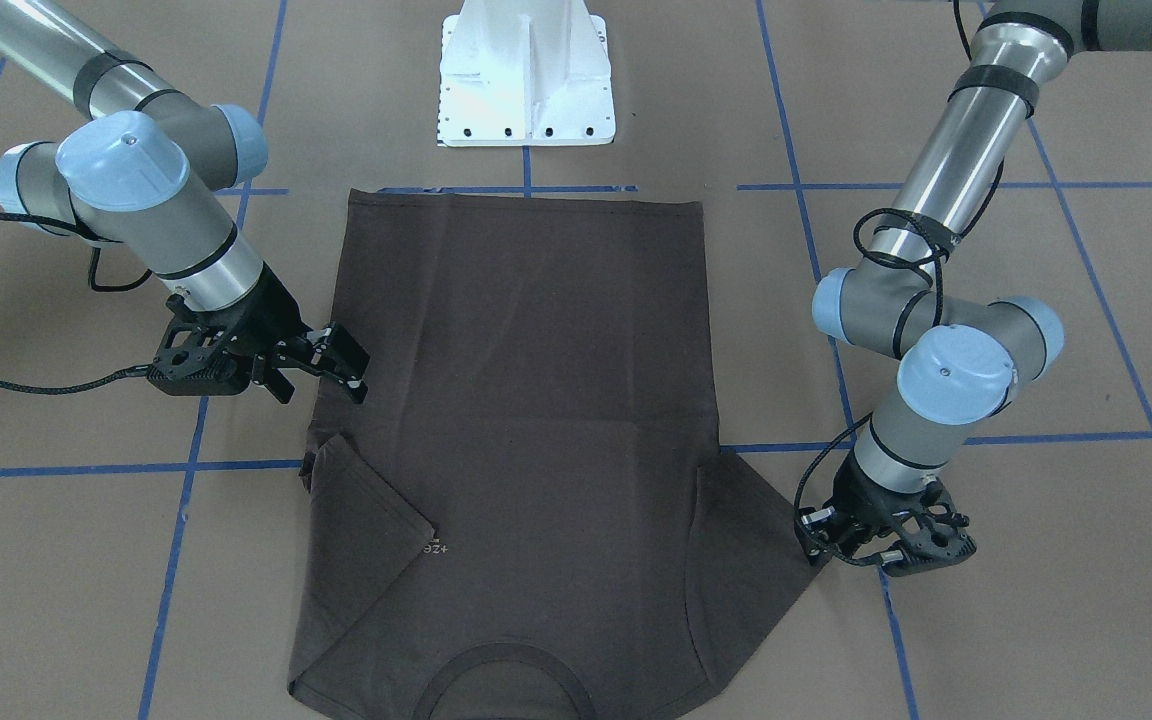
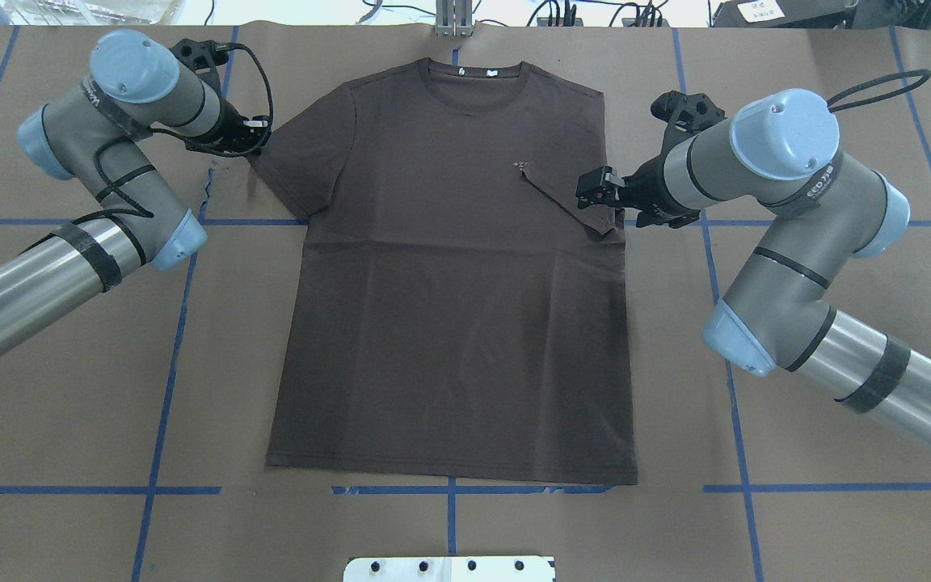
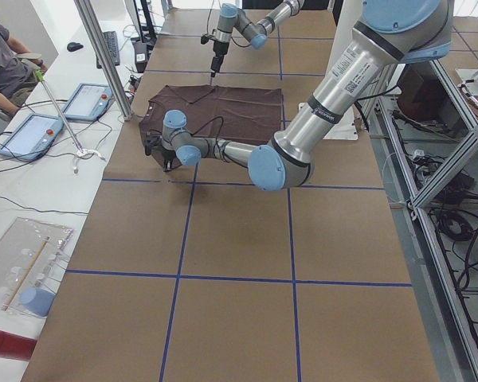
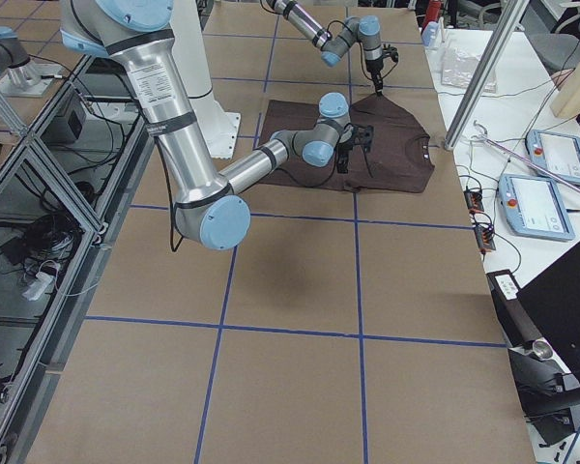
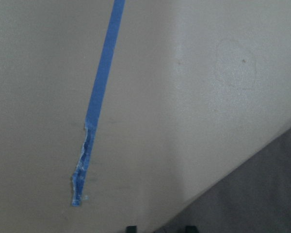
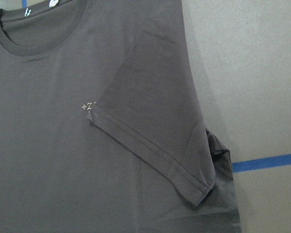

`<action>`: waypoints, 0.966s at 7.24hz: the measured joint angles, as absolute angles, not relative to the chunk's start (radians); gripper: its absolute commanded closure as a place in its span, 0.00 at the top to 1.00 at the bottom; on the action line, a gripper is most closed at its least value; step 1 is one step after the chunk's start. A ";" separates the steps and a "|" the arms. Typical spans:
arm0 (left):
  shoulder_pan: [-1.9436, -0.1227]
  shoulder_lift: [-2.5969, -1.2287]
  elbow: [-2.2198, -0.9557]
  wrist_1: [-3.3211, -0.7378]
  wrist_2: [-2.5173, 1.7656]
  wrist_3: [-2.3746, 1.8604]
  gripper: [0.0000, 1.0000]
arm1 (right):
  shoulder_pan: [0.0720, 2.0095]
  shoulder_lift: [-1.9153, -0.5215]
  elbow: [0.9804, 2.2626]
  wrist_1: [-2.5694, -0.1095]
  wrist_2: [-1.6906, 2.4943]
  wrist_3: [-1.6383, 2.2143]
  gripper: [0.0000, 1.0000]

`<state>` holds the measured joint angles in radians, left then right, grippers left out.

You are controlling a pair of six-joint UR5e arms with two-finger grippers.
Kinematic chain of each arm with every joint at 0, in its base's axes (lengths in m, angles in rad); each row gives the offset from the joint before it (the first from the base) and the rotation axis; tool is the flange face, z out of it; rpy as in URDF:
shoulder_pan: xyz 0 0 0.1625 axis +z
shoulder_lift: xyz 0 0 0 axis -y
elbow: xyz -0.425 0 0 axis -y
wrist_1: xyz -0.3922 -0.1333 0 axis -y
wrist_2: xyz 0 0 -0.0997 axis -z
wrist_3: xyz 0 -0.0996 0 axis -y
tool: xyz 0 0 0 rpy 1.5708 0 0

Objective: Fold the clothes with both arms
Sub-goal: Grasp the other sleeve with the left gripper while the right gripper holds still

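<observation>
Right pincer (image 1: 341, 365) gapes at T-shirt (image 2: 449, 307) edge; only the wrist view shows left pincer (image 5: 159, 228) parted.

small pale letters (image 6: 88, 106) on the chest of the T-shirt (image 6: 48, 160), they begin "+Z", the rest is hidden under the folded sleeve (image 6: 150, 121), white tags (image 2: 491, 73) in the neck too small to read, dark writing on the right arm (image 2: 817, 182) too blurry to read

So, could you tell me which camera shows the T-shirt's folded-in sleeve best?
The right wrist-mounted view: the folded-in sleeve is close up, its stitched hem running diagonally from the lettering. The overhead and front-facing views show it smaller, as a triangle; the side views are too distant; the left wrist view misses it.
</observation>
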<state>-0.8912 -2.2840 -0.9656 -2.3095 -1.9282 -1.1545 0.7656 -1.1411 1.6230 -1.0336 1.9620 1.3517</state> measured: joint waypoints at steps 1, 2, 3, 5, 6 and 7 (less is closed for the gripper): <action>-0.889 -2.287 -0.966 -2.307 -1.929 -1.158 0.00 | 0.766 -1.140 1.623 -1.032 1.962 1.352 1.00; -0.890 -2.293 -0.969 -2.305 -1.931 -1.157 0.00 | 0.766 -1.140 1.624 -1.031 1.962 1.353 1.00; -0.891 -2.304 -0.976 -2.301 -1.935 -1.159 0.00 | 0.766 -1.140 1.625 -1.030 1.962 1.353 1.00; -0.889 -2.352 -0.997 -2.263 -1.952 -1.209 0.00 | 0.767 -1.144 1.627 -1.027 1.963 1.353 1.00; -0.874 -2.394 -0.997 -2.229 -1.954 -1.264 0.00 | 0.767 -1.146 1.627 -1.026 1.963 1.354 1.00; -0.856 -2.433 -0.980 -2.207 -1.952 -1.318 0.00 | 0.767 -1.148 1.625 -1.025 1.963 1.353 1.00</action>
